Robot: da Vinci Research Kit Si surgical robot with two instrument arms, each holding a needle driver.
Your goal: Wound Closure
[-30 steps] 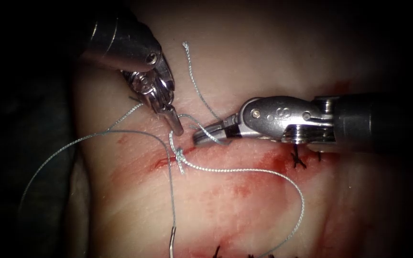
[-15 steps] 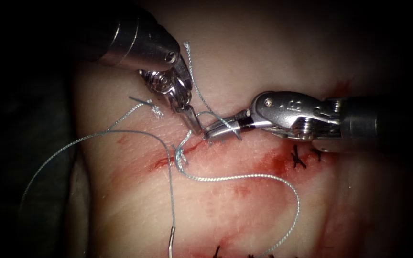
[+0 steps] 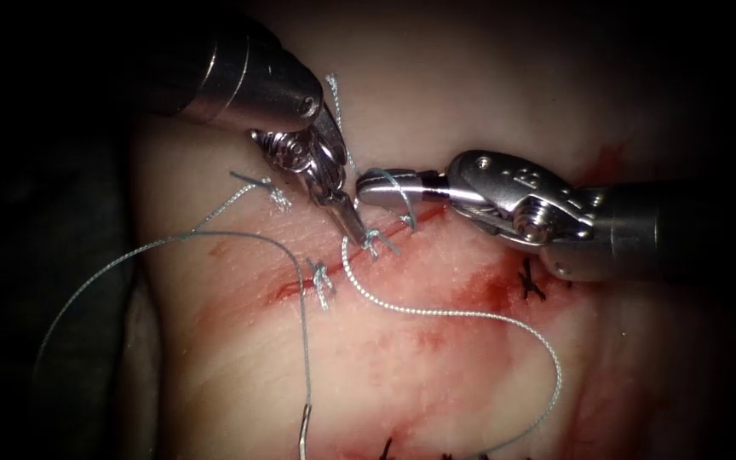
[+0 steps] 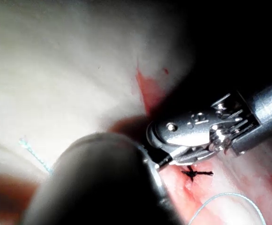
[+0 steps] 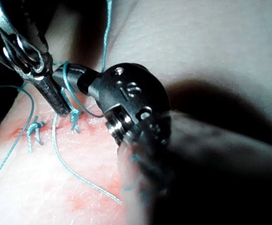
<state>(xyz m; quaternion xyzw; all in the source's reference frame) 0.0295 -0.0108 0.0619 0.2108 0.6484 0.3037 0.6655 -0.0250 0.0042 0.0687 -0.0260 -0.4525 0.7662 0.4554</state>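
Note:
The cut [image 3: 300, 285] runs across the tissue [image 3: 436, 102], with red fluid along it. My left tool [image 3: 357, 228] reaches down from the upper left. Its jaws are shut on the thread [image 3: 436, 312] just above the cut, beside a small tuft of thread [image 3: 374, 244]. My right tool [image 3: 372, 183] comes in from the right. Thread is wound around its shut jaws, and the short tail [image 3: 336, 102] runs to its tip. A tied knot [image 3: 321, 279] sits on the cut. The needle [image 3: 304, 434] lies free on the tissue, held by neither tool. The right wrist view shows the left tool [image 5: 56, 101] and the wound thread [image 5: 65, 77].
Dark finished stitches sit right of the cut [image 3: 530, 283] and at the near edge [image 3: 387, 447]. A long slack thread [image 3: 129, 255] sweeps out over the dark left side. The left wrist view shows the right tool [image 4: 196, 133] over a dark stitch [image 4: 196, 173].
The right tool's jaws rose from the cut with thread wound round them. The left tool shifted right, its tip now beside the tuft. The slack loop below shifted right.

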